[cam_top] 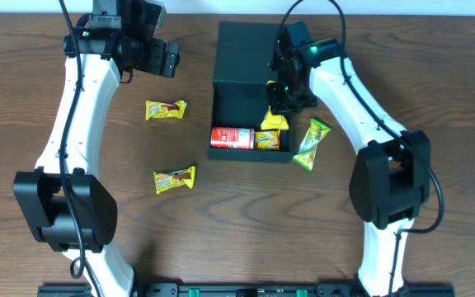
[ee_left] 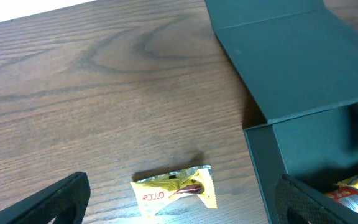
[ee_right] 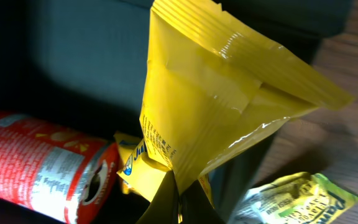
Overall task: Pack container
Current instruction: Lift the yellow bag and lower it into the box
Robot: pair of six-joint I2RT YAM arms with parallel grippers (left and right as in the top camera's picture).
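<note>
My left jaws gape empty over the wooden counter (cam_top: 23, 99), where a yellow snack packet (cam_top: 165, 109) and its twin (cam_top: 174, 178) lie loose. The dark teal square box (cam_top: 237, 103), centre, lid back, holds a red can (cam_top: 232, 137). My right jaws pinch a yellow foil packet (ee_right: 216, 112) over it, a grip plain only from that wrist. A green packet (cam_top: 312, 143) waits beside the box; roughly half packed, I'd judge.

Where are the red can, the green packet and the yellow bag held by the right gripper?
red can (cam_top: 232, 137): overhead view, middle of its side.
green packet (cam_top: 312, 144): overhead view, centre of the wrapper.
yellow bag (ee_right: 210, 106): right wrist view, middle of its front face.
</note>
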